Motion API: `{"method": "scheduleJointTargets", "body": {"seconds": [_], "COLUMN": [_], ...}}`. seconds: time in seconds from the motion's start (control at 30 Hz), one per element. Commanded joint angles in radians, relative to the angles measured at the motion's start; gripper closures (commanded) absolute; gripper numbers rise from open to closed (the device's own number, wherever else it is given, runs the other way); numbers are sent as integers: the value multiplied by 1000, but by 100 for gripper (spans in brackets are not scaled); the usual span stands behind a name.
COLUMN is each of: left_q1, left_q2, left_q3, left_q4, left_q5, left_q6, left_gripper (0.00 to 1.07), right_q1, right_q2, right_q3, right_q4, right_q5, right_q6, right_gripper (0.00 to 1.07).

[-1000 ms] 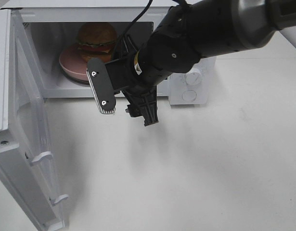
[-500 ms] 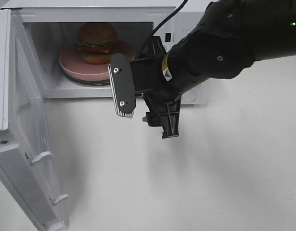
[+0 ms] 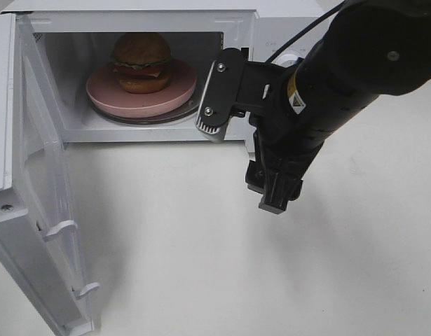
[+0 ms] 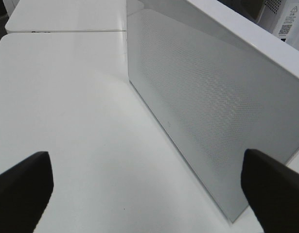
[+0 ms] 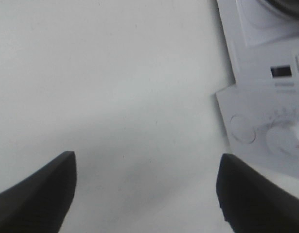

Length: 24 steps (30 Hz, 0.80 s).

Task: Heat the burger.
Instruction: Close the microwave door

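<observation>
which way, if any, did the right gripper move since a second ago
Yes: the right gripper swung right across the microwave, from its open cavity toward its controls.

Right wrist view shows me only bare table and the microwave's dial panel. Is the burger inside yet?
Observer: Yes, the burger sits on a pink plate inside the microwave.
Operator: Is the door shut?
Observer: No, the door stands wide open, swung out to the left in the high view.
Operator: Where's the left tool?
Observer: The left tool is open and empty, facing the door's mesh window.
</observation>
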Motion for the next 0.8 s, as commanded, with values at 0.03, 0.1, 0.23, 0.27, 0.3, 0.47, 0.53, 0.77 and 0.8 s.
{"method": "scheduleJointTargets", "body": {"seconds": [0.03,0.1,0.23,0.27,0.3,0.47,0.53,0.77,0.8], "left_q1": [-6,-6,-6,-6,-6,-6,-6,-6,-6], "left_q2": [-25,-25,-25,-25,-25,-25,-25,-25,-25], "left_q3": [4,4,4,4,4,4,4,4,4], "left_q4": [1,1,1,1,1,1,1,1,1], "left_q5": [-7,-7,-7,-7,-7,-7,-7,-7,-7], "left_q6": [-4,-4,-4,-4,-4,-4,-4,-4,-4], "left_gripper": [6,6,6,6,6,6,6,6,6], "right_q1": [2,2,2,2,2,2,2,2,2], "right_q2": [-42,-64,-132,-132,-147,-231,-249,-442,-467], "right_q3": [2,2,2,2,2,2,2,3,3], "right_q4": [12,13,13,13,13,41,48,91,91], "right_q5": [119,181,347,347,382,507,521,602,617], "right_q6": [108,167,307,307,319,329,329,336,343], "right_gripper": [31,31,31,31,31,31,31,31,31]}}
